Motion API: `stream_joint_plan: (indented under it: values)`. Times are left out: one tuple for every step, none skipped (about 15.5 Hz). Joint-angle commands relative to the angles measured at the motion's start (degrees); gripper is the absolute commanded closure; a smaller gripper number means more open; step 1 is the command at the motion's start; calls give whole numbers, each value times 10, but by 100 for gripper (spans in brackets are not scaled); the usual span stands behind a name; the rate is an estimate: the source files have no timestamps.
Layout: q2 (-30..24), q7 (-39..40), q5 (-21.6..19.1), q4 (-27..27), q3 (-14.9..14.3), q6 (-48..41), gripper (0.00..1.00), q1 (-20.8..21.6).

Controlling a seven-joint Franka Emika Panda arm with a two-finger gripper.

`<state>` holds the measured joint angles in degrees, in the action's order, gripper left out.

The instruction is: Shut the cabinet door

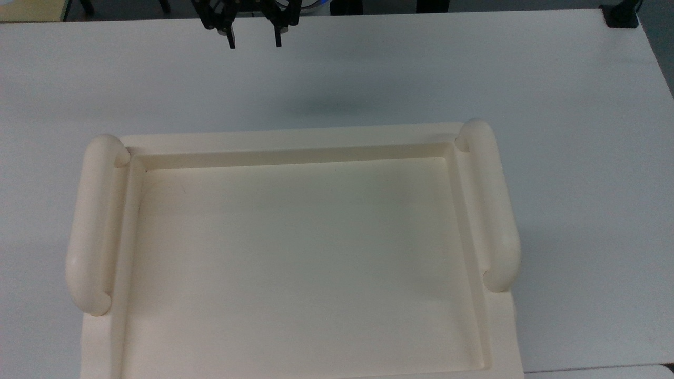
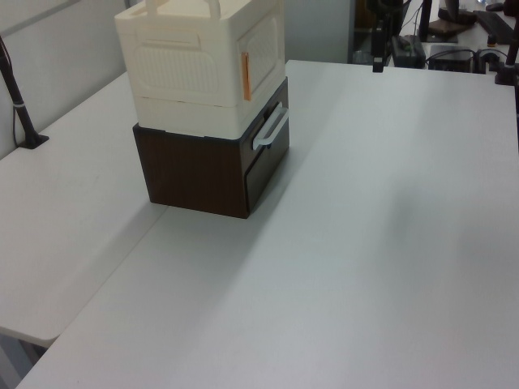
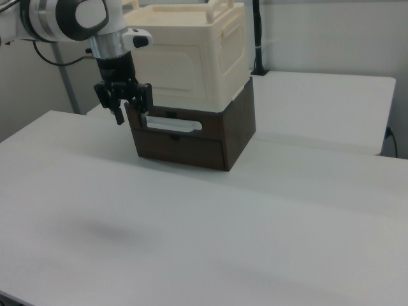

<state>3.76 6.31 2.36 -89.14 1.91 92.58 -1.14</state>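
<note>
The cabinet (image 1: 295, 252) is a cream box with a recessed top and two rounded handles, and it stands on a dark brown base. Its cabinet door (image 2: 264, 50) lies flush with the box front, with an orange fitting (image 2: 246, 75) at its edge. In the right view the cabinet door (image 3: 167, 71) also sits flat in the front face. My gripper (image 1: 254, 41) hangs open at the top view's upper edge, well clear of the cabinet and holding nothing. In the right view the gripper (image 3: 132, 109) hovers just in front of the base's left corner.
The brown base (image 2: 195, 174) has a drawer with a white handle (image 2: 271, 128) sticking out in front. A black clamp post (image 2: 22, 113) stands at the left view's left, and a black pole (image 3: 257, 38) rises behind the cabinet. White tabletop (image 1: 553, 105) spreads around.
</note>
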Motion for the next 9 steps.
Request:
stream_joint_plan:
  values:
    - [-18, -12, 11, -22, -70, -3, 0, 68]
    - [-18, -12, 11, -22, -81, -4, 0, 75]
    - [-18, -13, 10, -21, -86, -3, 0, 76]
    - [-18, -14, 10, -19, -86, -2, 0, 76]
    - [-17, -20, 10, -18, -86, -2, 0, 73]
    - [-17, -36, 10, -17, -86, 0, 0, 71]
    - [-17, -53, 10, -16, -86, 0, 0, 72]
    - [-17, -66, 10, -16, -85, 0, 0, 74]
    - [-17, -70, 10, -16, -85, 0, 0, 74]
